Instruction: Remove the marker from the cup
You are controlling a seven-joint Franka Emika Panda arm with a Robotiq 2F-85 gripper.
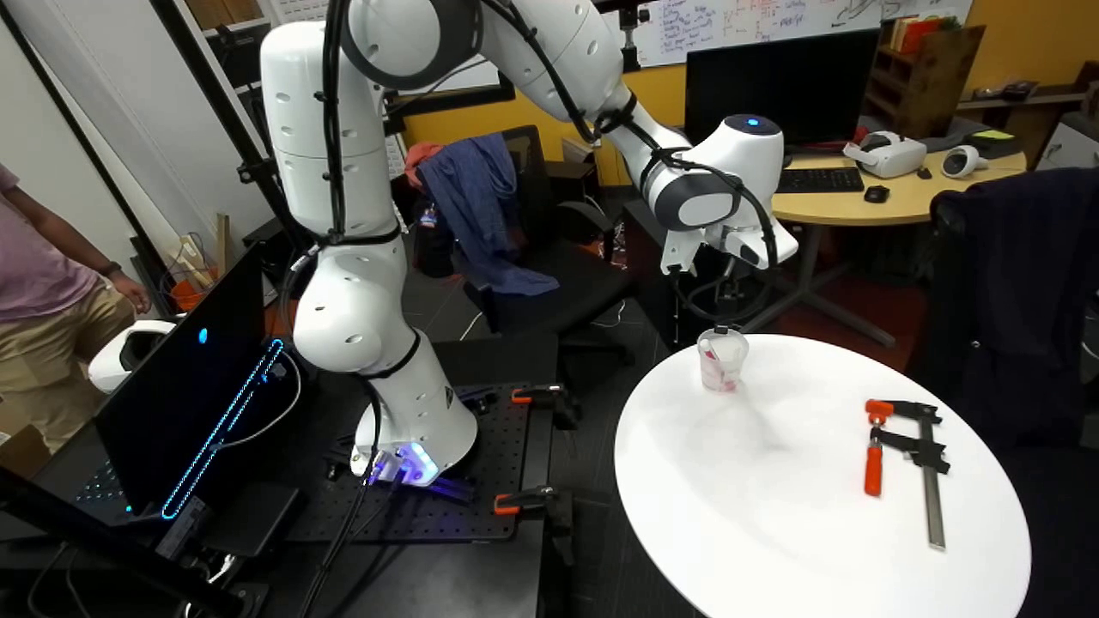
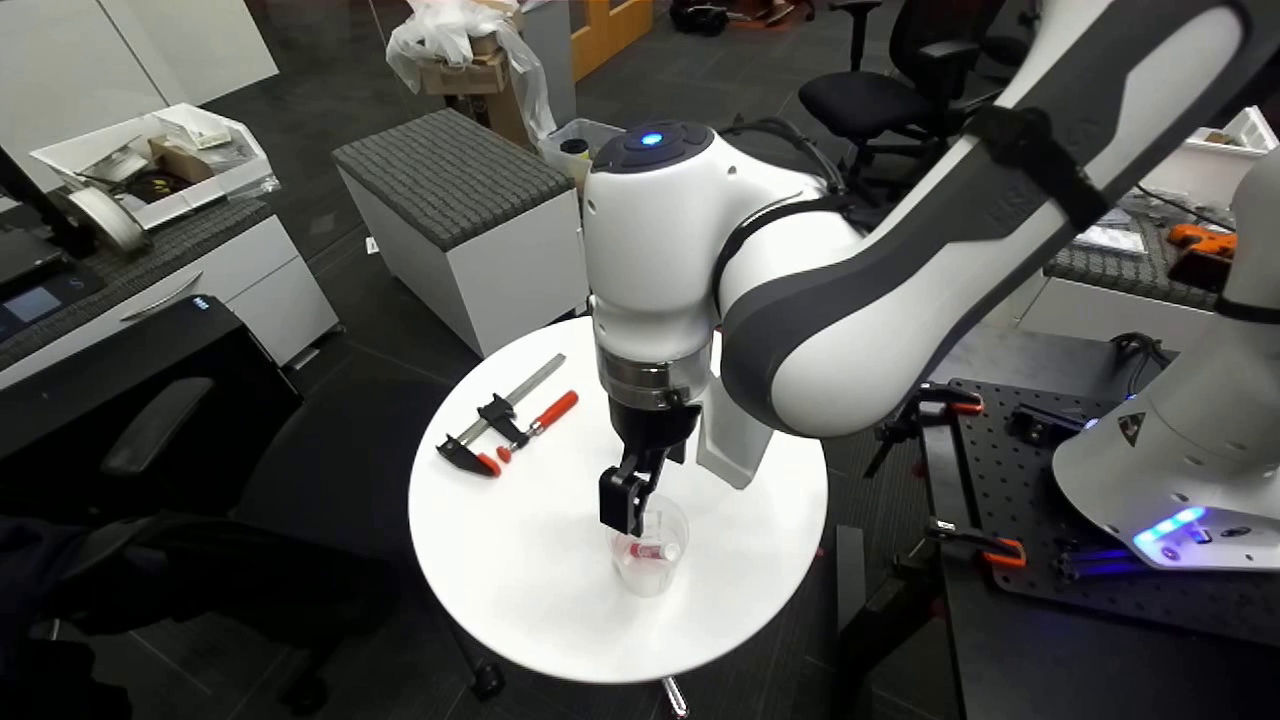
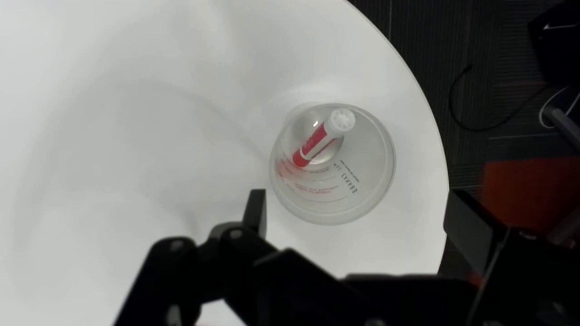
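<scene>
The translucent whitish cup (image 3: 369,181) stands upright on the round white table; it also shows in both exterior views (image 1: 731,354) (image 2: 640,582). The red and white marker (image 3: 318,139) leans inside the cup, its white end up near the rim and its red end down; it also shows through the cup wall in an exterior view (image 2: 655,551). My gripper (image 3: 361,221) is open and empty, its two fingers wide apart. In both exterior views the gripper (image 1: 724,311) (image 2: 628,495) is above the cup. In the wrist view the cup lies just beyond the fingertips, and the marker is not between the fingers.
The white table (image 1: 773,515) has its edge close to the cup. A red-and-black bar clamp (image 1: 929,455) lies on the table away from the cup; it also shows in an exterior view (image 2: 505,420). Chairs stand around the table.
</scene>
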